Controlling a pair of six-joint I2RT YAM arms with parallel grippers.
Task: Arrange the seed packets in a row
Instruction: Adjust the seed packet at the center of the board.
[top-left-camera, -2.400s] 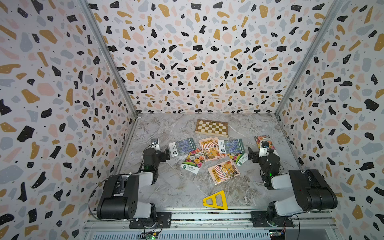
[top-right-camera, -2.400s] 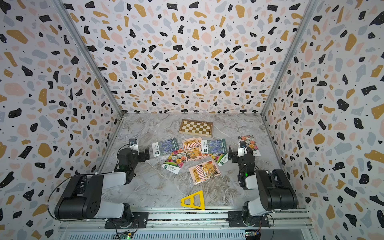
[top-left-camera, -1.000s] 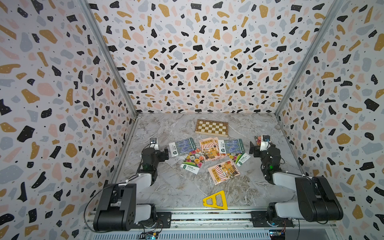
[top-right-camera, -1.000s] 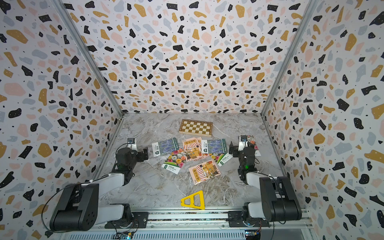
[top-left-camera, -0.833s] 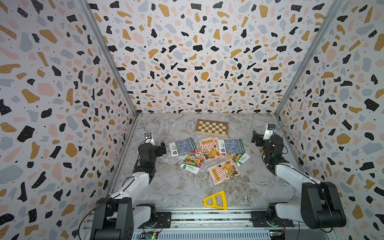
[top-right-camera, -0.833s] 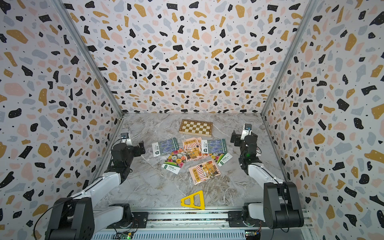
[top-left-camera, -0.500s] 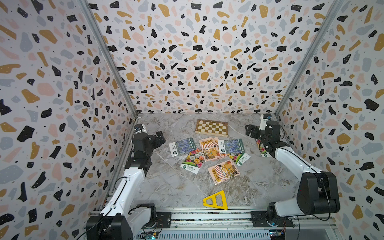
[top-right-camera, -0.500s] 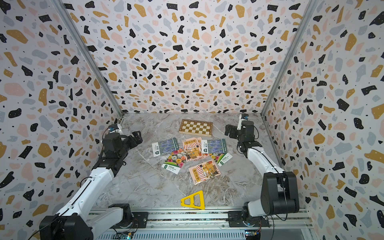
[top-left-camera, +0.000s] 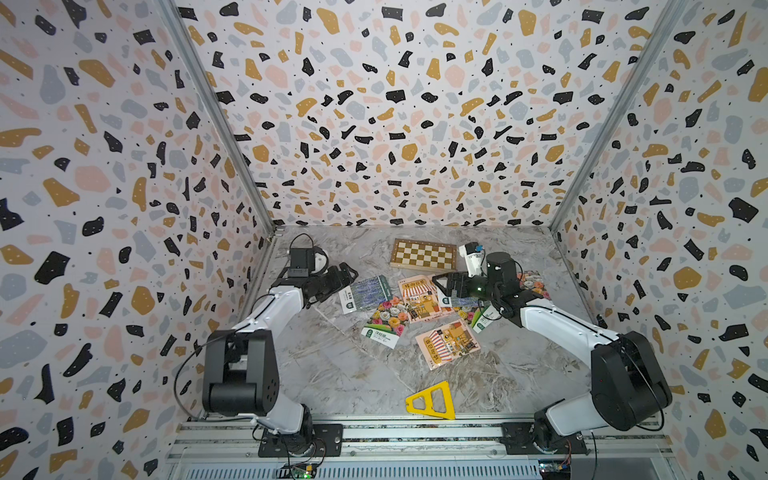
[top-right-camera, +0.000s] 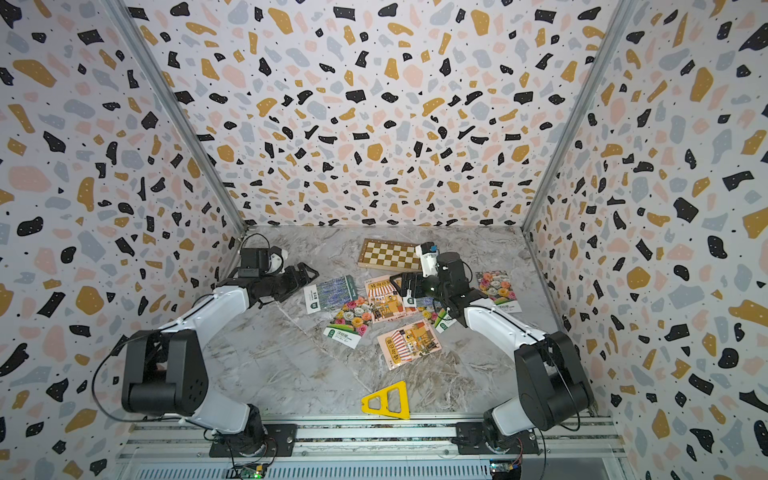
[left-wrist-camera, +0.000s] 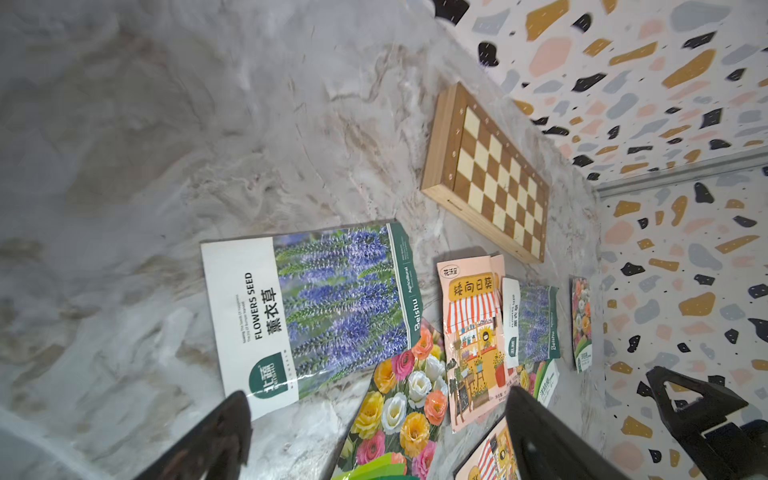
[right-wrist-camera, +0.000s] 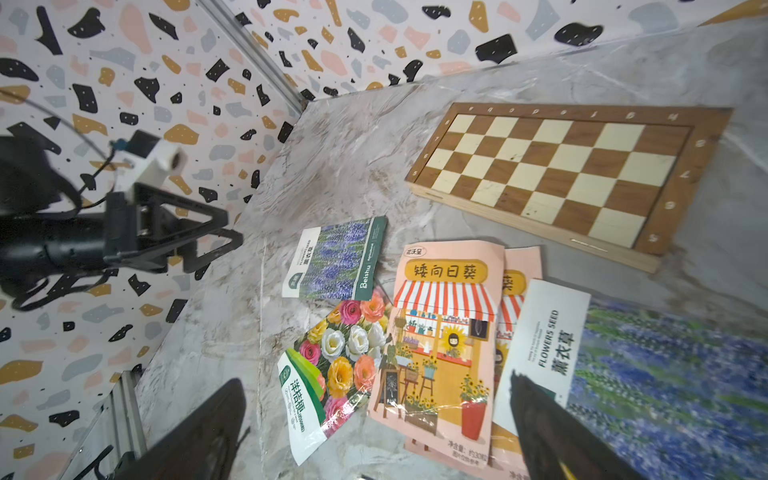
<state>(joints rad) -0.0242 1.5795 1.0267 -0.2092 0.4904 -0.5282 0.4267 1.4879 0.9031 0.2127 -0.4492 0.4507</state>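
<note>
1. Yellow triangle (top-left-camera: 430, 401): nearest me and farthest from the chessboard (top-left-camera: 423, 254), clear of the work.
2. Seed packets (top-left-camera: 419, 297): unsorted on the table (top-left-camera: 353, 374), all on my side of the chessboard. One pink shop packet (top-left-camera: 448, 343) lies alone. Most of the rest overlap closer to the board.
3. Left hand (top-left-camera: 345, 279): spread and empty, at the white end of the lavender packet (top-left-camera: 365, 292), off the chessboard's left-arm corner. This looks like my first pick. It meets the flower packet (top-left-camera: 384, 320) at one corner, so I'd slide it free, then pinch an edge.
4. Right hand (top-left-camera: 440, 286): spread and empty, over the second lavender packet (right-wrist-camera: 665, 365), which lies atop pink ones. I'd take top layers first.
5. Chessboard: crowds the far side, so I'd lay the row short of it.
</note>
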